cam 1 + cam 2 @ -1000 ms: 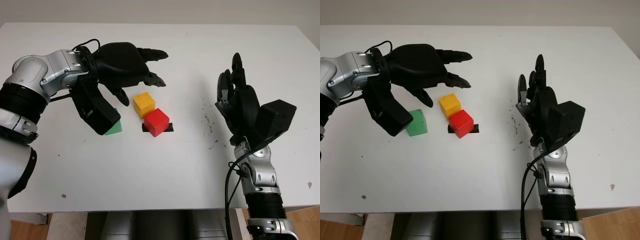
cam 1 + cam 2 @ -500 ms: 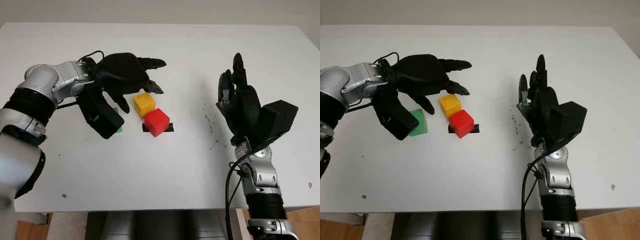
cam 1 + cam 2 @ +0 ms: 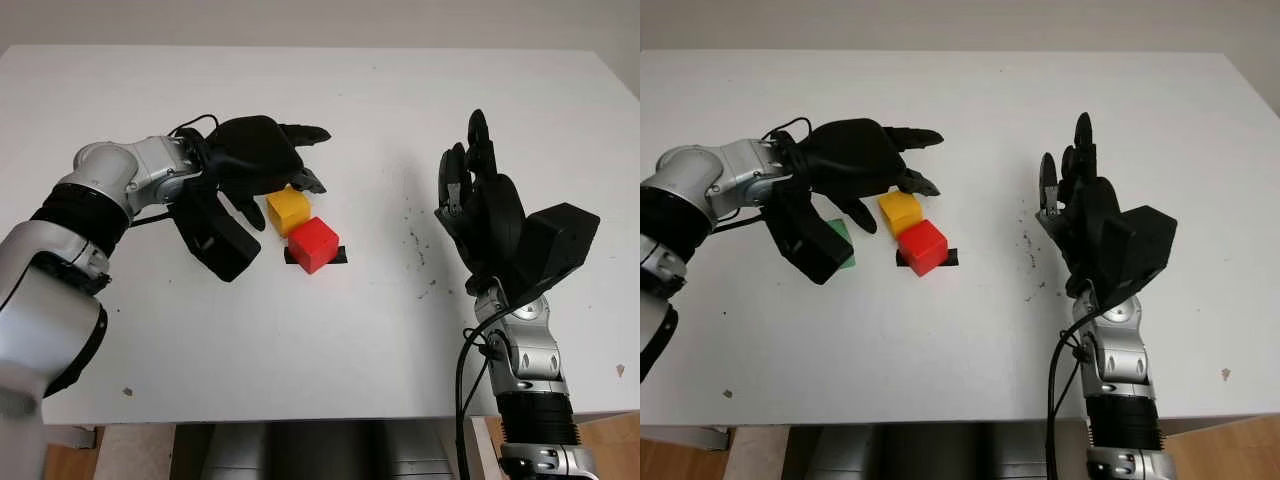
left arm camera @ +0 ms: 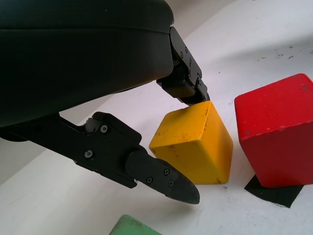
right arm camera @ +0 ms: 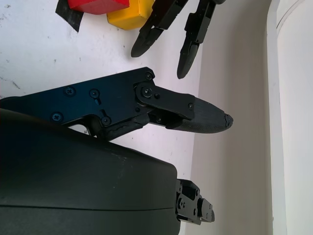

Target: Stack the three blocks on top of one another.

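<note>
Head views: the left hand [image 3: 262,168] hovered low over the yellow block [image 3: 288,210], fingers uncurled & holding nothing, one fingertip close by the block's far edge. The red block [image 3: 314,244] sat corner-to-corner w/ the yellow one, on a black tape mark [image 3: 338,254]. The green block [image 3: 842,243] lay just beside the yellow, partly hidden behind the left wrist's camera housing. The right hand [image 3: 482,208] was raised well apart over the white surface [image 3: 330,340], open, holding nothing. No block was stacked yet.

Left wrist view: a fingertip [image 4: 188,92] appeared to touch the yellow block's top corner; another finger [image 4: 164,176] hung near its side, not yet pinching. Red sat tight alongside; a sliver of green showed at the edge.

Right wrist view: the yellow & red blocks lay far off, the left hand's fingers beside them.

Risk, as judged: w/ red so close, closing fingers could catch it & shove it off the mark, or a corner-only pinch could let yellow twist & slip on the lift. The wrist housing might also nudge green.
</note>
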Controlling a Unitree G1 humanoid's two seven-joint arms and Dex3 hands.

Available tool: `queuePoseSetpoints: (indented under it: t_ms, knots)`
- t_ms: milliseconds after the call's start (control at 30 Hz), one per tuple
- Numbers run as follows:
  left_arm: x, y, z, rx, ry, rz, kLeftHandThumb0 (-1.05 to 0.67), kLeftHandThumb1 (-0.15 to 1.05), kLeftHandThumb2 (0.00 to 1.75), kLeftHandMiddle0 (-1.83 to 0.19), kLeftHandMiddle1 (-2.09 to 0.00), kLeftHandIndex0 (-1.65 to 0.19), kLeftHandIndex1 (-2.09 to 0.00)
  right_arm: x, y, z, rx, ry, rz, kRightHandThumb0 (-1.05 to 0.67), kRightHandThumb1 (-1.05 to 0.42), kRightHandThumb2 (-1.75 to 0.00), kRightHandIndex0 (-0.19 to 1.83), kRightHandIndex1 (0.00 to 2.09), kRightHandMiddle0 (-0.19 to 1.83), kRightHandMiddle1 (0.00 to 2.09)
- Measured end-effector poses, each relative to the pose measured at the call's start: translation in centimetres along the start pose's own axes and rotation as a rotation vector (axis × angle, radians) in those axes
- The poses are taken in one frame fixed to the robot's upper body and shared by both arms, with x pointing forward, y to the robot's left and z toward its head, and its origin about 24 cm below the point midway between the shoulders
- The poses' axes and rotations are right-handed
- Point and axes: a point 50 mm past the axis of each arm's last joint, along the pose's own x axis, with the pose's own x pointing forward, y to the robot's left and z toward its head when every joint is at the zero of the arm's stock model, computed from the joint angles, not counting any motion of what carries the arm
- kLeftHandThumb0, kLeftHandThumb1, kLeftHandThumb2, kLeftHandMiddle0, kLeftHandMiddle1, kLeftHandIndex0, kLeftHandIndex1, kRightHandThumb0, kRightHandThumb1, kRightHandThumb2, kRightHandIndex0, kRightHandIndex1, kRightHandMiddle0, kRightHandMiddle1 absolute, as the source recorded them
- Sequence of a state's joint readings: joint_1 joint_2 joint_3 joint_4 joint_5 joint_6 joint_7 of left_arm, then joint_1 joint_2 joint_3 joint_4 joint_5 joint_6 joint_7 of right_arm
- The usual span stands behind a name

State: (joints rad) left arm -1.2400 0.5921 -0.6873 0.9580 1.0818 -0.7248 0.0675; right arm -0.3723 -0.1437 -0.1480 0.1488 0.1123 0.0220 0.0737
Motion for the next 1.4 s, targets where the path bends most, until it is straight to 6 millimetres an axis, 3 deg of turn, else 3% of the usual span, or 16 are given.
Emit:
queuePoseSetpoints:
  t_ms: [100, 133, 200, 400, 700, 933, 1200, 1400]
  knots:
    - [0.0, -0.2, 0.0, 0.000, 0.003, 0.015, -0.52, 0.86, 0.06, -0.07, -0.06, -0.67, -0.18, 0.0, -0.1, 0.0, -0.002, 0.002, -0.002, -0.64, -1.05, -0.64, -0.15, 0.06, -0.16, 0.05]
    - [0.0, -0.3, 0.0, -0.001, 0.003, 0.016, -0.52, 0.87, 0.06, -0.07, -0.06, -0.64, -0.30, -0.1, -0.1, -0.1, -0.002, 0.002, -0.002, -0.64, -1.05, -0.64, -0.16, 0.05, -0.16, 0.05]
    - [0.0, -0.5, 0.0, 0.000, 0.004, 0.012, -0.51, 0.89, 0.06, -0.08, -0.06, -0.48, -0.74, -0.1, -0.1, -0.1, -0.002, 0.002, 0.000, -0.63, -1.05, -0.64, -0.16, 0.05, -0.16, 0.05]
    - [0.2, -0.7, 0.1, 0.001, 0.003, 0.001, -0.46, 0.92, 0.06, -0.16, -0.07, -0.49, -1.21, -0.1, -0.1, -0.1, 0.002, 0.003, -0.003, -0.60, -1.05, -0.64, -0.15, 0.06, -0.14, 0.06]
    - [0.1, -0.3, -0.2, -0.065, 0.023, -0.010, -0.30, 0.93, 0.05, -0.24, -0.08, -0.44, -1.32, -0.1, -0.1, -0.1, -0.002, 0.004, -0.011, -0.60, -1.05, -0.63, -0.14, 0.06, -0.14, 0.06]
    - [-0.4, 0.6, -1.2, -0.193, 0.070, -0.010, -0.33, 0.95, 0.06, -0.27, -0.06, -0.34, -1.47, -0.1, 0.0, -0.1, 0.005, 0.004, -0.010, -0.57, -1.05, -0.65, -0.16, 0.05, -0.16, 0.05]
    - [-1.2, 1.5, -2.5, -0.285, 0.135, -0.010, -0.35, 0.95, 0.05, -0.27, -0.06, -0.34, -1.50, -0.1, 0.1, -0.2, 0.007, 0.005, -0.010, -0.56, -1.05, -0.66, -0.15, 0.05, -0.16, 0.05]
    - [-1.9, 3.8, -3.5, -0.394, 0.161, 0.061, -0.36, 0.96, 0.06, -0.22, -0.04, -0.32, -1.55, -0.1, 0.1, -0.2, 0.004, 0.002, -0.011, -0.57, -1.05, -0.65, -0.14, 0.06, -0.15, 0.06]
